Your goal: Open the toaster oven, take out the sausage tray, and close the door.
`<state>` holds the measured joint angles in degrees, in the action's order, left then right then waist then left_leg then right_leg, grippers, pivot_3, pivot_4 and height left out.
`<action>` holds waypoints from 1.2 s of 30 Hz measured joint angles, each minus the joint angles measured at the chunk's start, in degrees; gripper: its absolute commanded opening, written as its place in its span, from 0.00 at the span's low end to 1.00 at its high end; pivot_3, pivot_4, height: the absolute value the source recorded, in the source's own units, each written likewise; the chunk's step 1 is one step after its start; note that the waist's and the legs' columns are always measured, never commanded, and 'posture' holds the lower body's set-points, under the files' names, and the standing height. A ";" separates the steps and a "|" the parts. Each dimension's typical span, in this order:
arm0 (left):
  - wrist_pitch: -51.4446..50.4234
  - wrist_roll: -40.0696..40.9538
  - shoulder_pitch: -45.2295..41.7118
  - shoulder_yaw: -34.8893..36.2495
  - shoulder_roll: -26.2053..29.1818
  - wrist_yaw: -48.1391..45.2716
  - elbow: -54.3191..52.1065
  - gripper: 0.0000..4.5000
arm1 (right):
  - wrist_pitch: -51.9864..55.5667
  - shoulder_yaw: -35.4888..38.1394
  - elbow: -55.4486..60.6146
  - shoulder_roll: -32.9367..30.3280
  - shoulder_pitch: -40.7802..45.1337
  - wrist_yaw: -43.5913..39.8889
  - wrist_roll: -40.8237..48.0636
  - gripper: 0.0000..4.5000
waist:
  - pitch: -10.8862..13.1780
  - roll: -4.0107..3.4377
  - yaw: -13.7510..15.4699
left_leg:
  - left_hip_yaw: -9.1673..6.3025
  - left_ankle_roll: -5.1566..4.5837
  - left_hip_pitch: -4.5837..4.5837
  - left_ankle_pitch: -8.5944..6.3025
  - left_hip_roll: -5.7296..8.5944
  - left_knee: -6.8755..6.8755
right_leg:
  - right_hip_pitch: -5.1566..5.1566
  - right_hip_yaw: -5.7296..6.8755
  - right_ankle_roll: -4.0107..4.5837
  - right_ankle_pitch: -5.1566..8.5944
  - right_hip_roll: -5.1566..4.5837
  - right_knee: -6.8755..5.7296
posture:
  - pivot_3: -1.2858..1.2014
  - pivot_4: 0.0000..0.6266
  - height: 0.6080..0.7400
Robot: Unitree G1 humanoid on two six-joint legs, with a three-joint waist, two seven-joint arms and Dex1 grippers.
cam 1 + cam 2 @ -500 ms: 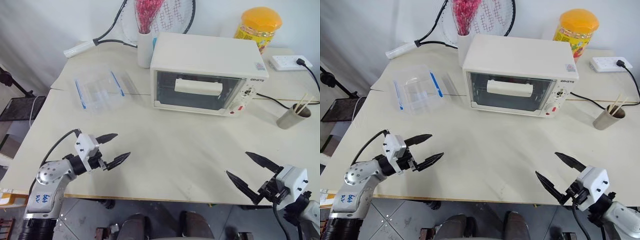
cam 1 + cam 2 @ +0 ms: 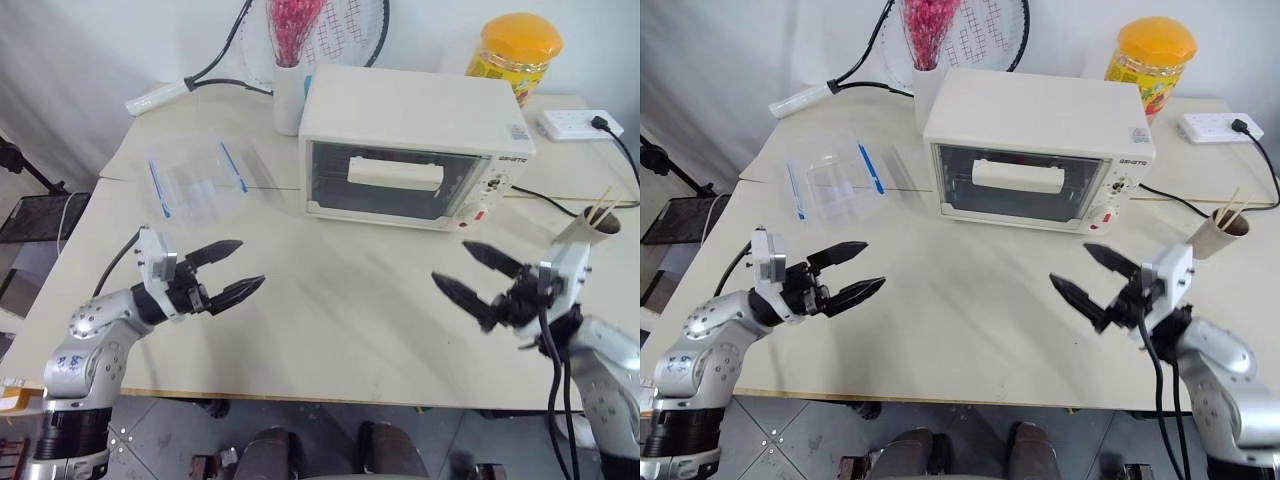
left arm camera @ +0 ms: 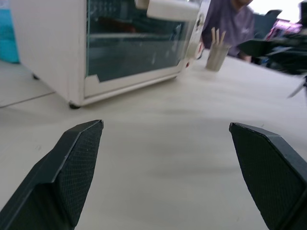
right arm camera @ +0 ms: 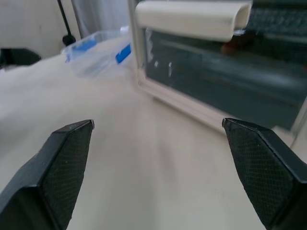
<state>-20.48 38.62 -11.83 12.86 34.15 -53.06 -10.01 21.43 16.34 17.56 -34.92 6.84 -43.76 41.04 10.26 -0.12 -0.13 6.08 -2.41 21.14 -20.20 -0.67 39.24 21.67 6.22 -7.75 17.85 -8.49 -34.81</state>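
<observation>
The cream-white toaster oven [image 2: 415, 110] stands at the back middle of the table, its glass door [image 2: 385, 190] shut and the white bar handle [image 2: 395, 173] across it. Behind the glass a reddish shape [image 4: 234, 46] shows dimly; the sausage tray itself I cannot make out. My left gripper [image 2: 250, 264] hovers open over the table, well in front and left of the oven. My right gripper [image 2: 450, 262] is open too, in front of the oven's right end, apart from it. Nothing is between either pair of fingers.
A clear plastic container with blue clips [image 2: 195, 180] lies left of the oven. Behind are a white vase [image 2: 289, 98], a racket [image 2: 345, 30] and an orange-lidded jar [image 2: 515, 50]. A power strip [image 2: 582, 125] and a cup of sticks [image 2: 590, 225] sit right. A person in purple [image 3: 230, 19] is beyond.
My right gripper has lifted from the table's front edge and moved in toward the oven. My left gripper has risen a little. Both stay open.
</observation>
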 measured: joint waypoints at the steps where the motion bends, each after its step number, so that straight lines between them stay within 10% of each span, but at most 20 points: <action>1: -0.18 0.14 -0.58 -0.04 -0.07 0.17 -0.48 0.99 | 0.77 -0.72 -1.81 0.03 2.76 0.32 -0.10 1.00 | 0.00 0.00 0.00 | 0.00 0.00 0.01 0.00 0.00 0.00 | 0.00 0.01 0.00 0.00 0.00 0.01 | 0.52 0.24 1.00; 11: -3.01 1.73 -1.30 0.01 -1.32 2.78 -2.43 0.99 | -0.34 -5.74 -17.55 3.34 19.85 -1.09 -5.75 1.00 | 0.00 0.00 -0.06 | -0.03 -0.02 0.10 0.01 0.02 0.00 | 0.01 0.15 -0.01 0.00 0.03 0.03 | 0.52 0.24 1.00; 22: -6.38 2.17 -2.85 0.27 -2.53 6.36 -1.50 0.99 | -8.35 -9.08 -13.97 1.87 15.42 -12.13 -9.46 1.00 | 0.00 0.01 0.03 | -0.08 -0.01 0.10 0.02 -0.02 -0.01 | 0.00 0.22 -0.02 0.00 0.07 0.03 | 0.52 0.24 1.00; 36: 7.13 -12.99 -30.20 -8.40 -16.46 11.58 28.41 0.10 | -25.57 -11.79 -15.73 -0.64 9.36 -19.42 -20.78 1.00 | 0.09 0.16 0.36 | -0.08 0.00 0.15 0.09 0.07 -0.02 | -0.01 0.62 -0.05 -0.02 0.08 0.09 | 0.52 0.24 1.00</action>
<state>-13.35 25.64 -42.03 4.46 17.69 -41.49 18.41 -4.14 4.54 1.84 -35.56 16.21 -63.18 20.26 10.35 0.04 0.24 6.00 -2.41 21.30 -20.11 -0.60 39.23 21.66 6.84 -7.80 17.83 -8.41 -34.71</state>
